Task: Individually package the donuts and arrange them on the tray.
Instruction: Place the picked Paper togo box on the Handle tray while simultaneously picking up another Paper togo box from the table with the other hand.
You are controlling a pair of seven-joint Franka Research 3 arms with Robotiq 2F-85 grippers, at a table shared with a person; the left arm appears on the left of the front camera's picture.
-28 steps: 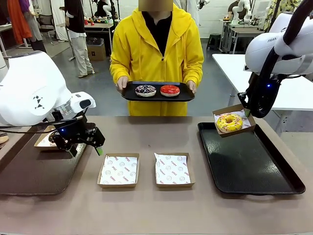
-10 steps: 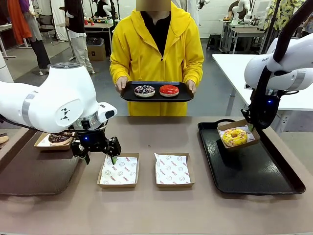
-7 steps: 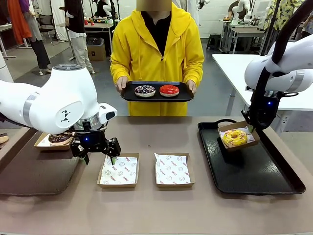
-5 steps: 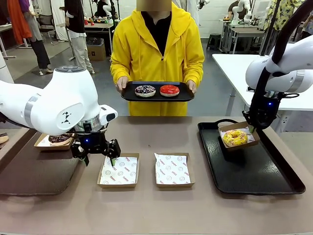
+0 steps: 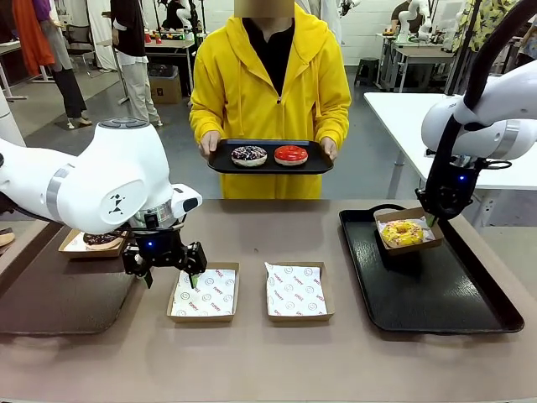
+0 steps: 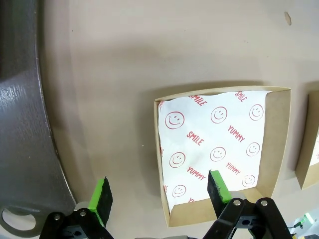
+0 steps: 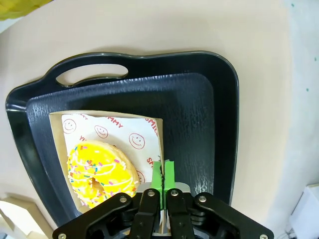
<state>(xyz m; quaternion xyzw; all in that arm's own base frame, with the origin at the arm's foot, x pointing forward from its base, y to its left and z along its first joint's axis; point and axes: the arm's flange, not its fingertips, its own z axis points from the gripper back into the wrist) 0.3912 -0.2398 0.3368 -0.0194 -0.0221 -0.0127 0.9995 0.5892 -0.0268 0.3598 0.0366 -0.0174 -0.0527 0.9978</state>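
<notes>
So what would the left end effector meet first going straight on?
Probably the empty paper-lined box: the open left end effector straddles one wall, half over the table; depth is unclear.

White glossy left arm [image 5: 92,185]: fat rounded joint, grey band, small black triangle marks, blue wrist light. White right arm [image 5: 478,117]: black cable, blue light too. The left pincer [image 6: 159,186] and right pincer [image 7: 163,172]: black, silver screws, green pads. Person's yellow hoodie [image 5: 268,92], black top [image 5: 273,50] under.
</notes>
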